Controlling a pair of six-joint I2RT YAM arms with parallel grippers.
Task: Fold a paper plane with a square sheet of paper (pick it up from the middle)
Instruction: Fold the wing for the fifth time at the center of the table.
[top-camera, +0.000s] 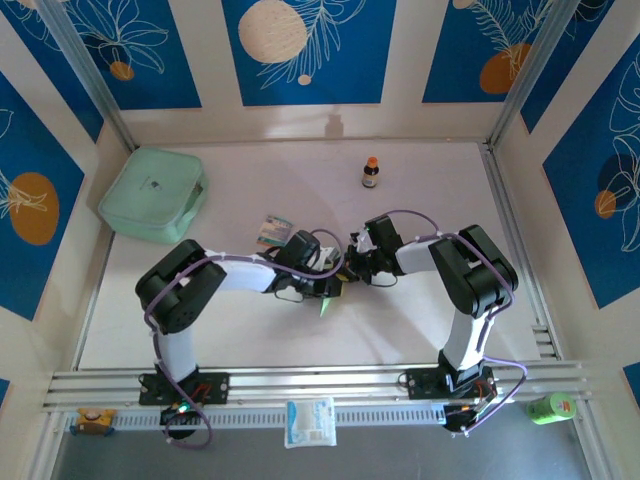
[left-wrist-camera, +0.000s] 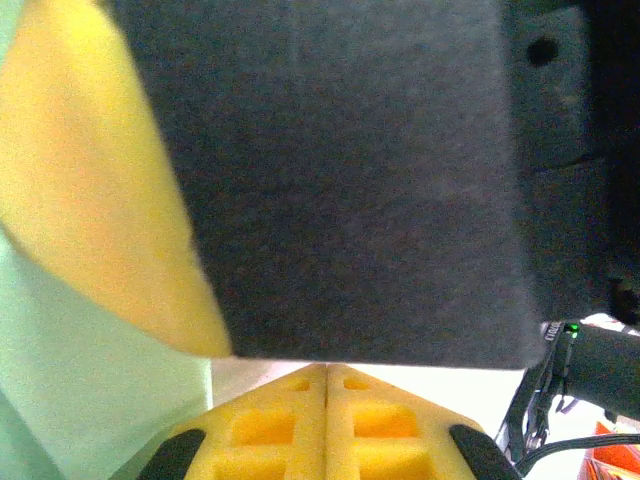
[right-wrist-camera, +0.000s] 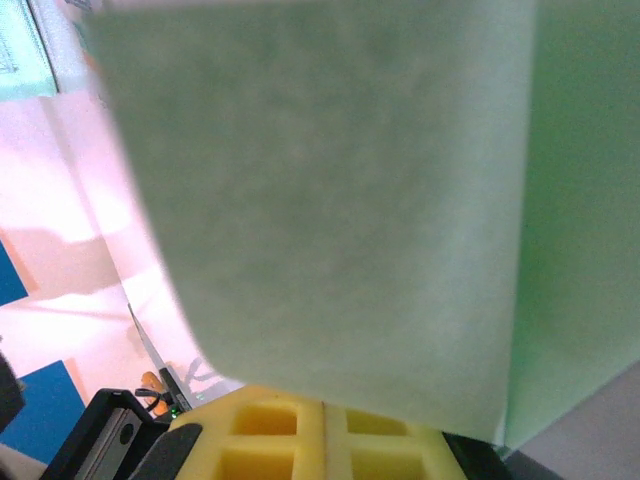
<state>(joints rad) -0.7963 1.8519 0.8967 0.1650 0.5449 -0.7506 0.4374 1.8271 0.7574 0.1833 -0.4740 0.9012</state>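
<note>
The square sheet of paper (right-wrist-camera: 330, 200), pale lime-green, hangs close over the right wrist camera, with a crease down its right side. Its lower edge meets the tips of my right gripper (right-wrist-camera: 325, 405), whose yellow fingers are shut on it. Whether it has a paper plane's shape I cannot tell. From above, both grippers meet at the table's middle, the left gripper (top-camera: 337, 283) beside the right gripper (top-camera: 356, 262), with a green sliver of paper (top-camera: 327, 303) below them. My left gripper (left-wrist-camera: 326, 368) is shut with nothing between its tips. Pale green paper (left-wrist-camera: 90, 380) lies to its left.
A dark blurred block (left-wrist-camera: 350, 180) sits right against the left wrist lens. A mint-green box (top-camera: 153, 194) stands at the back left and a small bottle (top-camera: 371, 172) at the back centre. A striped packet (top-camera: 273, 232) lies just behind the left arm.
</note>
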